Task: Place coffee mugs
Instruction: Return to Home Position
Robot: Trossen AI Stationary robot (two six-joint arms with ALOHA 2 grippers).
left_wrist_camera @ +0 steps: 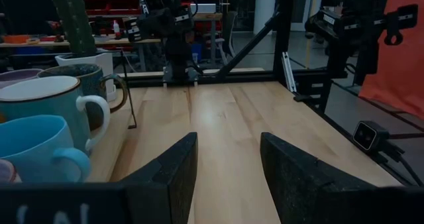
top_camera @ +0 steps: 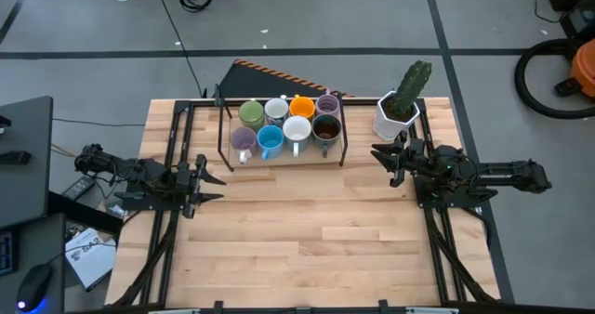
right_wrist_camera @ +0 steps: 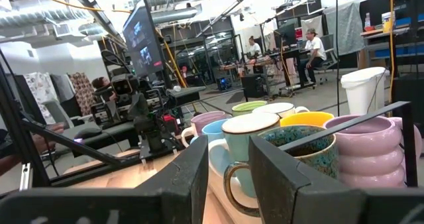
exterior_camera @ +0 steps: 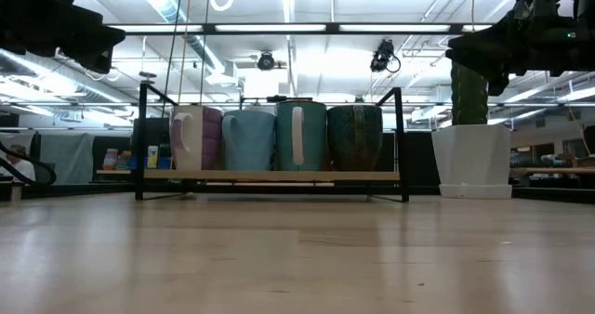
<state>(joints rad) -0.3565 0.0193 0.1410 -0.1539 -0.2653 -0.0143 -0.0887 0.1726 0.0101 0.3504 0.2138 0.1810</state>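
Several coffee mugs stand upright in two rows on the wooden shelf (exterior_camera: pixel 270 175) of a black wire rack (top_camera: pixel 342 137) at the table's far middle. The far row has a green mug (top_camera: pixel 251 114), a white one, an orange mug (top_camera: pixel 301 107) and a lavender one. The near row has a lavender one, a blue mug (top_camera: pixel 270 141), a white mug (top_camera: pixel 297 130) and a dark brown mug (top_camera: pixel 326 127). My left gripper (top_camera: pixel 212 186) (left_wrist_camera: pixel 228 141) hangs open over the table's left side, pointing across it. My right gripper (top_camera: pixel 381 161) (right_wrist_camera: pixel 228 151) hangs open at the right, near the rack's right end, its fingers empty.
A white faceted pot with a green cactus (top_camera: pixel 398 112) stands at the far right, close to the rack and my right gripper. Bare wooden tabletop (top_camera: pixel 316 230) stretches between the arms and toward the near edge. People sit far off in the room (right_wrist_camera: pixel 311 45).
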